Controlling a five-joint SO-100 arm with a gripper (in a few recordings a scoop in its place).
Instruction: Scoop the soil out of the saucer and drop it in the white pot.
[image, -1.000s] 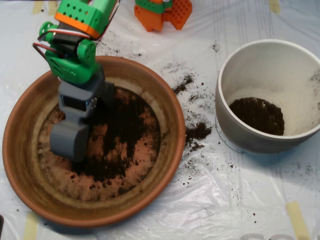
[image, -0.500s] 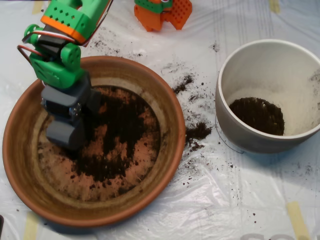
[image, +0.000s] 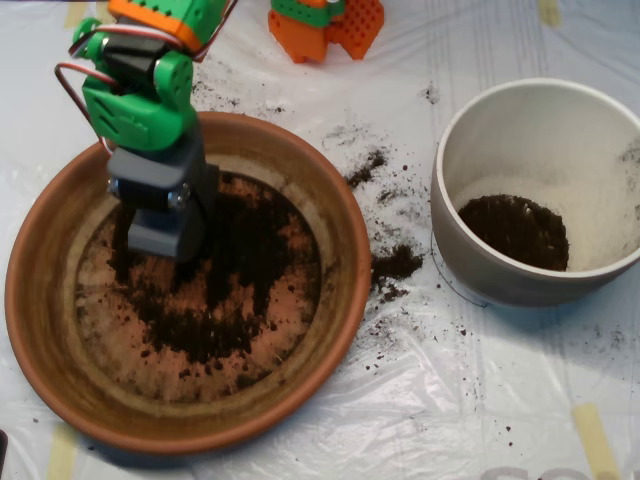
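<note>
The terracotta saucer (image: 347, 262) fills the left half of the overhead view. Dark crumbly soil (image: 235, 280) lies spread thinly over its floor, thickest at the middle. My grey scoop (image: 165, 232) points down into the saucer's upper left part, with its tip just above the soil. The green arm (image: 135, 95) above it hides the far rim. At the right stands the white pot (image: 452, 150), with a small heap of soil (image: 515, 230) on pale material inside it.
Spilled soil (image: 395, 265) is scattered on the plastic sheet between the saucer and the pot. An orange and green block (image: 325, 25) sits at the top edge. Tape strips (image: 590, 430) mark the sheet.
The scoop has drawn back from the saucer's lower left floor, moving up and to the right. More dark soil now shows on the floor's left part.
</note>
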